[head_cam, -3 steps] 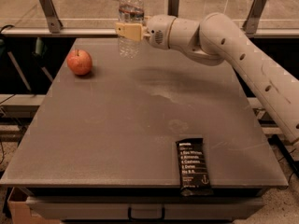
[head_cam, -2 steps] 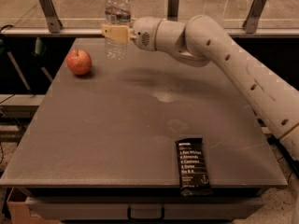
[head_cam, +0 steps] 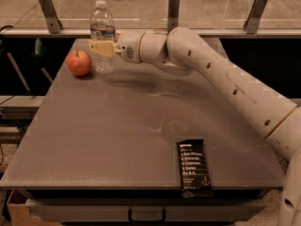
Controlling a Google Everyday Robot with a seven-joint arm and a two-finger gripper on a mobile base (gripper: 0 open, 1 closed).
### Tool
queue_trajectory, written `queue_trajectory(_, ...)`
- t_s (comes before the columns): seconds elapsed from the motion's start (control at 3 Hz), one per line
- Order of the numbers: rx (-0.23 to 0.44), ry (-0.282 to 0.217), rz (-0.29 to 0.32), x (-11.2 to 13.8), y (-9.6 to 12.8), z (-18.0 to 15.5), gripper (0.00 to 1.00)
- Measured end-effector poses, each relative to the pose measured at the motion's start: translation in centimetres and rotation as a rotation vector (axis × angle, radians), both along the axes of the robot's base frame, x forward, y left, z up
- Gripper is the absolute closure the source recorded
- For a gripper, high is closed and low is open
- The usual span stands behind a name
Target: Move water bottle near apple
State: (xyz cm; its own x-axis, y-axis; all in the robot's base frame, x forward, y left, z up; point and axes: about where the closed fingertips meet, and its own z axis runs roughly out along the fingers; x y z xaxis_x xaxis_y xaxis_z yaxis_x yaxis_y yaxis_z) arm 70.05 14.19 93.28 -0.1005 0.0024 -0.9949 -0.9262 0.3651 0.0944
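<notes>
The water bottle is clear and ribbed with a white cap. It is held upright at the far left of the grey table, its base slightly above the table surface just right of the apple. The apple is round and red-orange with a short stem. My gripper reaches in from the right on the white arm. Its cream fingers are shut on the bottle's middle.
A black snack bar wrapper lies near the table's front right edge, overhanging it a little. Metal rail posts stand behind the table's far edge. A drawer handle shows under the front edge.
My gripper has carried the bottle left and down, from the far middle of the table to a spot just beside the apple.
</notes>
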Motion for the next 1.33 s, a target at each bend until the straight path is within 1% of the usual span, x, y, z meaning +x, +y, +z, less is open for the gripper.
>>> queue_trajectory(0.33,-0.013,0.001,-0.006,0.1,0.7,-1.6,1.00)
queue_trajectory(0.67,-0.017,0.002,-0.007,0.2,0.6,-2.6,0.85)
queue_trajectory(1.33,-0.014,0.006,-0.008,0.3,0.4,-3.6,0.37)
